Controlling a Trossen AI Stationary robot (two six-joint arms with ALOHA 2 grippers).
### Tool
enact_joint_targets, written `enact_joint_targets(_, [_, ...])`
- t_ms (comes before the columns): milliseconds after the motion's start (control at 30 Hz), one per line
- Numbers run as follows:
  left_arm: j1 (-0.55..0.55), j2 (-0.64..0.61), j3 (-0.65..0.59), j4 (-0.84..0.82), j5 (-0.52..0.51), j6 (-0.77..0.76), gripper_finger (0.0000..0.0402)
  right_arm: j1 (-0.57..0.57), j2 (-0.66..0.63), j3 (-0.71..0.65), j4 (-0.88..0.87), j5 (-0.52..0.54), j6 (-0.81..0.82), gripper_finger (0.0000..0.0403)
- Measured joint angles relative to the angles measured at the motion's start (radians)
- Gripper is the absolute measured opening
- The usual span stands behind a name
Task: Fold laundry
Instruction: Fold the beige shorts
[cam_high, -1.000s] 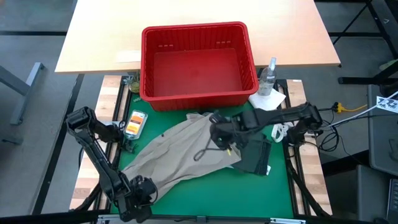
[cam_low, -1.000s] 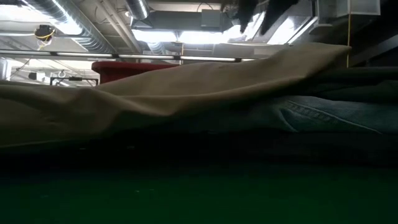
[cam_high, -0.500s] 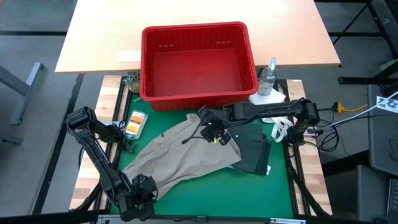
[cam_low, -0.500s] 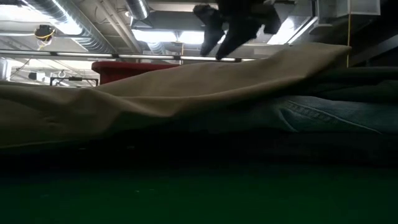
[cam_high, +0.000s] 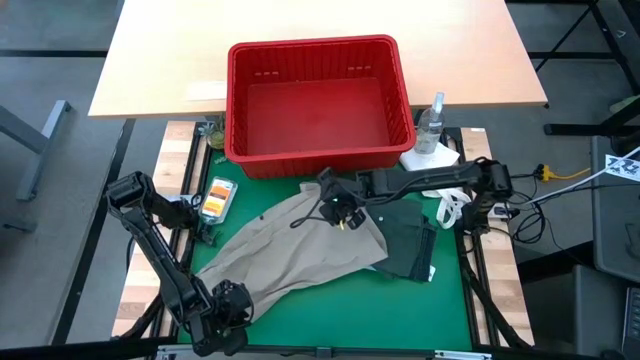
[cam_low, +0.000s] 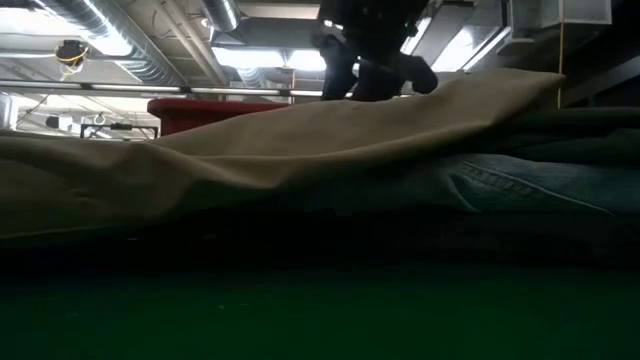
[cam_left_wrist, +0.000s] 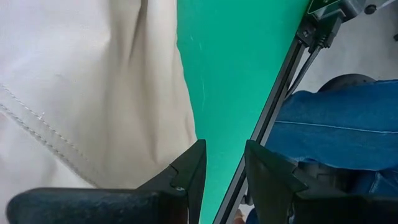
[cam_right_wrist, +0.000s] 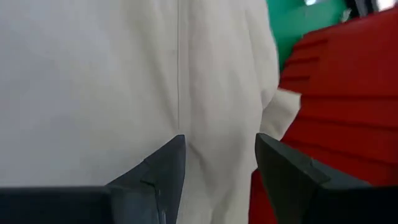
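Beige khaki piece (cam_high: 295, 250) lies spread diagonally across the green mat (cam_high: 330, 305), lower centre of the high view. Right gripper (cam_high: 335, 203) sits over its upper corner just below the red basket (cam_high: 318, 100), fingers spread, nothing between them; contact with the cloth unclear. Dark olive piece (cam_high: 410, 245) lies partly tucked beneath the khaki. Left gripper (cam_high: 225, 305) at lower left, jaws parted, empty, beside the khaki edge.

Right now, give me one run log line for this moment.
right gripper: open, over beige khaki piece by red basket | left gripper: open, empty, at the khaki's near edge
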Motion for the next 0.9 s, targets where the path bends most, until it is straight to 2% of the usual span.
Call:
enact_joint_targets(367, [0.000,0.000,0.000,0.000,0.000,0.001,0.0105,-0.053,0.042,0.000,-0.056,-0.021,0.034,0.0123])
enact_joint_targets(667, [0.000,0.000,0.000,-0.001,-0.008,0.001,0.0105,-0.050,0.048,0.000,-0.052,-0.035,0.031,0.0012])
enact_joint_targets(900, [0.000,0.000,0.000,-0.001,-0.011,0.002,0.0105,-0.050,0.048,0.011,-0.053,-0.035,0.030,0.0015])
